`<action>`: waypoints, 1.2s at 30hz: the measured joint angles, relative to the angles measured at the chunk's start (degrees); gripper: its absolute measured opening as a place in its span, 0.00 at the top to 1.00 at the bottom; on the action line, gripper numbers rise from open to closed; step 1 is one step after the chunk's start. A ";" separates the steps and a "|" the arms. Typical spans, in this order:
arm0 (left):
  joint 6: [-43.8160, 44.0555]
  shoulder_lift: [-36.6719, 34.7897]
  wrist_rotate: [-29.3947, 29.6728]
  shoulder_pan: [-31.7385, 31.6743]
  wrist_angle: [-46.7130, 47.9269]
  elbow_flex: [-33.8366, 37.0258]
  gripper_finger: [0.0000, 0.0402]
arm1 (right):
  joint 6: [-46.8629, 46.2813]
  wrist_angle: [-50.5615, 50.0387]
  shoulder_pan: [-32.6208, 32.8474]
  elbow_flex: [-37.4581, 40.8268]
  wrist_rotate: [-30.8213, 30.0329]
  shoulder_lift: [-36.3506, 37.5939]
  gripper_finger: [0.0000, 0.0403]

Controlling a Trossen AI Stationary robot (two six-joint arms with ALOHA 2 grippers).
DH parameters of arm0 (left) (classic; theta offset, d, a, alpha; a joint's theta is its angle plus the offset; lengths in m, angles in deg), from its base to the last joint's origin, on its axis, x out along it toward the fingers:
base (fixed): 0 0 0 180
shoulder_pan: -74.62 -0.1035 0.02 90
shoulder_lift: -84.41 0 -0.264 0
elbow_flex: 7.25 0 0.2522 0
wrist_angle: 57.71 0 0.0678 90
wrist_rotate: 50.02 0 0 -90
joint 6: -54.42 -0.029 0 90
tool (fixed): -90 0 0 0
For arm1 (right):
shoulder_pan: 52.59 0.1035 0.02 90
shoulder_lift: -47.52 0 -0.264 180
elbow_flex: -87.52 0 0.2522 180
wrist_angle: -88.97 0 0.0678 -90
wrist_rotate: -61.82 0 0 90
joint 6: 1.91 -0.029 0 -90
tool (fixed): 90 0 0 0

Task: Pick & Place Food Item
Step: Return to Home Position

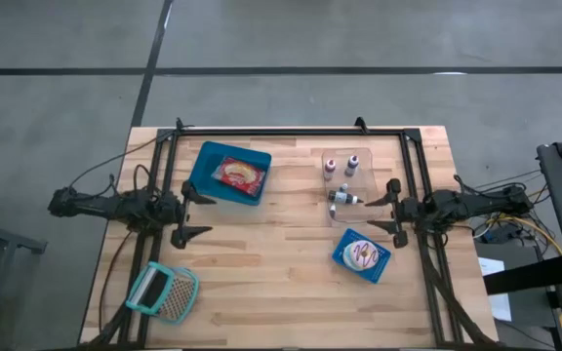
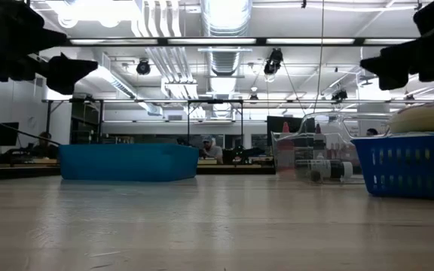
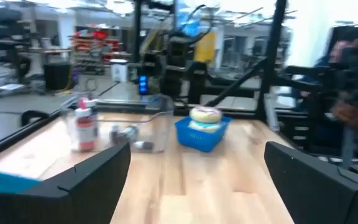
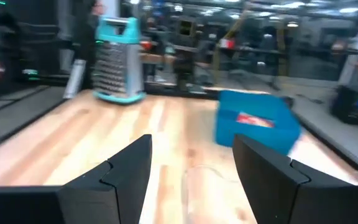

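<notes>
A red food packet [image 1: 239, 175] lies in a blue bin [image 1: 203, 180] at the far left of the table. A frosted round pastry [image 1: 363, 254] sits in a small blue basket [image 1: 343, 255] at the near right; it also shows as the pastry [image 3: 205, 116] in the left wrist view. My left gripper [image 1: 207, 213] hovers open, pointing level, near the bin's near side. My right gripper [image 1: 384, 206] hovers open, pointing level, between the basket and a clear box. Nothing is between either pair of fingers [image 3: 92, 177] [image 4: 126, 168].
A clear box [image 1: 347, 177] with small bottles stands at the far right. A teal-framed grater [image 1: 162, 292] lies at the near left corner. Bare wood spreads between the two grippers in the table's middle. A black frame [image 1: 291, 132] runs along the far edge.
</notes>
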 joint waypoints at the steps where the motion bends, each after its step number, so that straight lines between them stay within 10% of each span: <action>1: 0.24 0.30 0.31 -0.72 -0.01 -0.02 0.06 | 0.47 0.57 -0.04 0.04 -1.12 -0.04 0.45; 19: 0.26 5.45 -8.56 -18.19 1.12 0.00 0.06 | 9.47 6.59 -0.88 2.01 -5.56 0.00 0.45; 36: -7.20 5.45 -9.29 -19.80 -0.35 0.04 0.06 | 7.62 6.54 -5.05 2.01 -5.55 -5.06 0.45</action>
